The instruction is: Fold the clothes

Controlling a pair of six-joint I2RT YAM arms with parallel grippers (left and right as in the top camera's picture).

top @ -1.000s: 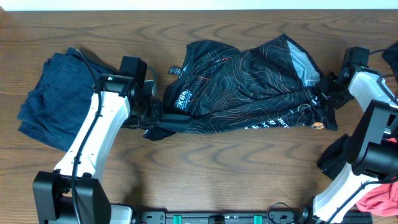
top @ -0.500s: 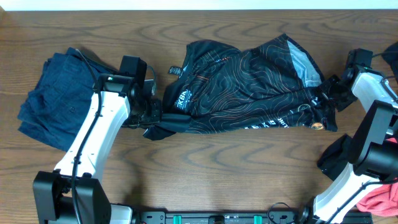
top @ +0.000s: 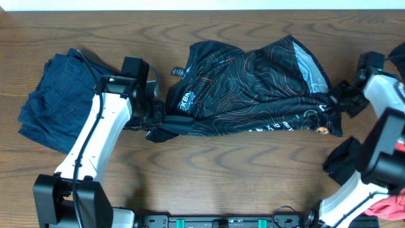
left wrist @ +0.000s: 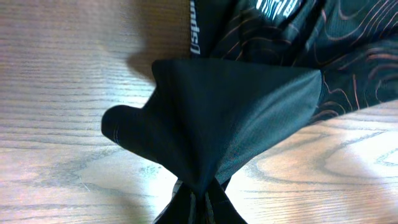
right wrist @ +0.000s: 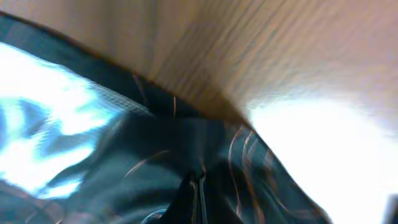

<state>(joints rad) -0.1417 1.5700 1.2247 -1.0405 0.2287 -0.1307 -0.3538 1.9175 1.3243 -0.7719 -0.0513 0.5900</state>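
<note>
Overhead: black jersey (top: 253, 88) stretched across centre of table (top: 221, 171), from 9 to 3 o'clock. Left gripper (top: 157, 119) clamped on jersey's 9 o'clock end. Right gripper (top: 335, 104) clamped on its 3 o'clock end. Navy garment (top: 54, 101) heaped at 9 o'clock, apart from jersey. Coral-red garment (top: 387, 206) at 5 o'clock edge.

Left wrist: gripper pinched together at 6 o'clock, black fabric caught in it, fanning up toward 12.

Right wrist: blurred. Jersey fabric pinched in closed gripper at 6 o'clock.
</note>
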